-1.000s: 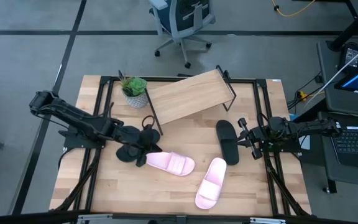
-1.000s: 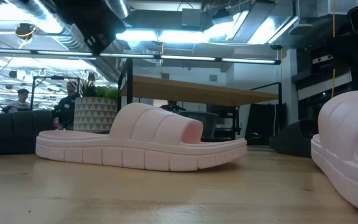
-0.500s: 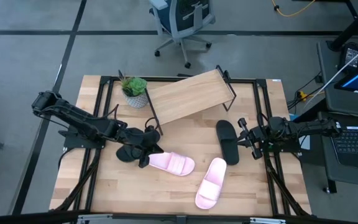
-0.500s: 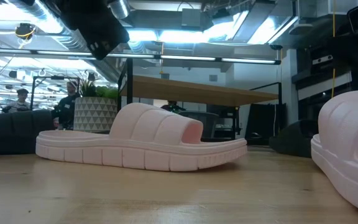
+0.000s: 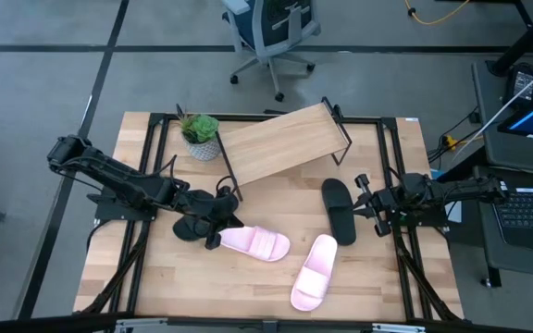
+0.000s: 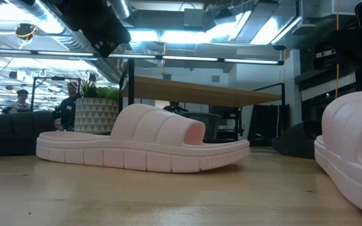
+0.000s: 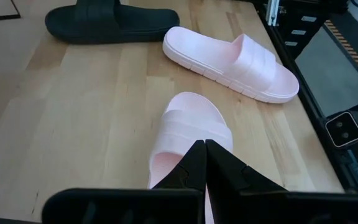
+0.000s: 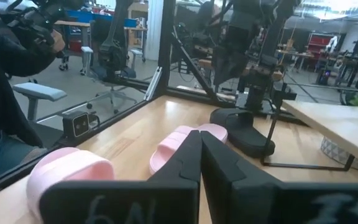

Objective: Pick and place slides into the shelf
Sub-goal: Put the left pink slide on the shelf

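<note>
Four slides lie sole-down on the table. One black slide (image 5: 189,228) sits under my left arm, and a pink slide (image 5: 255,242) (image 7: 191,134) lies beside it. The second pink slide (image 5: 313,271) (image 7: 232,62) is nearer the front edge. The other black slide (image 5: 339,211) (image 7: 110,25) lies to the right. My left gripper (image 5: 218,220) (image 7: 204,163) is shut and hovers above the end of the first pink slide (image 6: 143,141). My right gripper (image 5: 364,200) (image 8: 199,152) is shut and waits just right of the right-hand black slide. The shelf (image 5: 285,143) stands slanted at the far side.
A small potted plant (image 5: 199,134) stands at the shelf's left end. The table's black frame rails (image 5: 391,157) run along both sides. Bare wood shows at the near left part of the table (image 5: 146,277). An office chair (image 5: 271,32) stands beyond the far edge.
My left gripper has moved a little toward the table's right, closer over the end of the pink slide, still shut. The slides and my right arm have kept still.
</note>
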Controlling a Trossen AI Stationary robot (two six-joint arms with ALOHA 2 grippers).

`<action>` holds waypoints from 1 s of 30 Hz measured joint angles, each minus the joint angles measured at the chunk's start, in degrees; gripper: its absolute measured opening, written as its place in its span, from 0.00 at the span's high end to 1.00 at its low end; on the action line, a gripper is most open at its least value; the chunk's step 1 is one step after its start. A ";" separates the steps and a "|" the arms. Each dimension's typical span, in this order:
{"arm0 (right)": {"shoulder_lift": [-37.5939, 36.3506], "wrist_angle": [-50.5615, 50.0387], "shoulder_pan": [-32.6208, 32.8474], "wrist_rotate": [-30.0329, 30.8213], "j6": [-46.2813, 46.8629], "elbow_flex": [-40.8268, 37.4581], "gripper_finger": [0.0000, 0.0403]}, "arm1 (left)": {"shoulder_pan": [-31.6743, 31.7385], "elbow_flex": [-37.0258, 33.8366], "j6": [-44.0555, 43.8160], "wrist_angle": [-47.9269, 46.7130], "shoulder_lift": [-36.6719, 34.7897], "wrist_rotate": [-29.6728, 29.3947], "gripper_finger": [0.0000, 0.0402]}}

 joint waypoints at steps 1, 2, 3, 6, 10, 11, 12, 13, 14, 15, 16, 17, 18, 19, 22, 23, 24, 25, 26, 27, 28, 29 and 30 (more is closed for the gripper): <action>0.00 0.11 0.00 0.00 -0.03 0.00 0.98 | 0.00 0.00 0.00 0.00 0.00 0.00 1.00; 0.00 0.19 0.00 0.00 -0.08 -0.01 0.98 | 0.00 0.00 0.03 0.00 0.00 0.00 1.00; 0.00 0.19 0.00 0.00 -0.14 0.01 0.98 | 0.00 0.00 0.08 0.00 0.00 0.00 1.00; 0.00 0.49 0.00 0.00 -0.14 -0.01 0.98 | 0.00 0.00 1.63 -0.02 0.00 0.00 1.00; 0.00 0.57 0.00 0.00 -0.16 0.02 0.98 | 0.00 0.00 4.80 0.04 0.00 0.00 1.00; 0.00 0.56 0.00 0.00 -0.15 0.00 0.98 | 0.00 0.00 5.21 0.04 0.00 0.00 1.00; 0.00 0.56 0.00 0.00 -0.16 0.01 0.98 | 0.00 0.00 5.60 0.04 0.00 0.00 1.00; 0.00 0.56 0.00 0.00 -0.14 0.00 0.98 | 0.00 0.00 5.90 0.04 0.00 -0.01 1.00; 0.00 0.56 0.00 0.00 -0.16 0.00 0.98 | 0.00 0.00 6.02 0.04 0.00 -0.01 1.00; 0.00 0.56 0.00 0.00 -0.16 0.01 0.98 | 0.00 0.00 6.03 0.04 0.00 0.00 1.00; 0.00 0.56 0.00 0.00 -0.15 0.00 0.98 | 0.00 0.00 6.03 0.04 0.00 -0.02 1.00; 0.00 0.56 0.00 0.00 -0.15 0.01 0.98 | 0.00 0.00 6.05 0.04 0.00 -0.02 1.00; 0.00 0.56 0.00 0.00 -0.16 0.01 0.98 | 0.00 0.00 6.05 0.04 0.00 -0.02 1.00; 0.00 0.56 0.00 0.00 -0.14 0.02 0.98 | 0.00 0.00 6.05 0.04 0.00 -0.02 1.00; 0.00 0.54 0.00 0.00 0.08 -0.01 0.98 | 0.00 0.00 6.03 0.02 0.00 -0.02 1.00; 0.00 0.54 0.00 0.00 0.10 0.01 0.98 | 0.00 0.00 6.03 0.03 0.00 -0.02 1.00; 0.00 0.54 0.00 0.00 0.08 0.02 0.98 | 0.00 0.00 6.03 0.03 0.00 -0.02 1.00; 0.00 0.54 0.00 0.00 0.08 0.00 0.98 | 0.00 0.00 6.03 0.02 0.00 -0.02 1.00; 0.00 0.54 0.00 0.00 0.08 0.02 0.98 | 0.00 0.00 6.03 0.04 0.00 -0.02 1.00; 0.00 0.54 0.00 0.01 0.12 0.02 0.98 | 0.00 0.00 6.03 0.02 0.00 -0.02 1.00; 0.00 0.54 -0.01 0.00 0.30 0.00 0.98 | 0.00 0.00 6.03 0.02 0.00 -0.02 1.00; 0.00 0.51 0.00 0.01 0.32 0.01 0.98 | 0.00 0.00 6.03 0.02 0.00 -0.02 1.00; 0.00 0.51 0.00 0.00 0.32 0.01 0.98 | 0.00 0.00 6.03 0.02 0.00 -0.02 1.00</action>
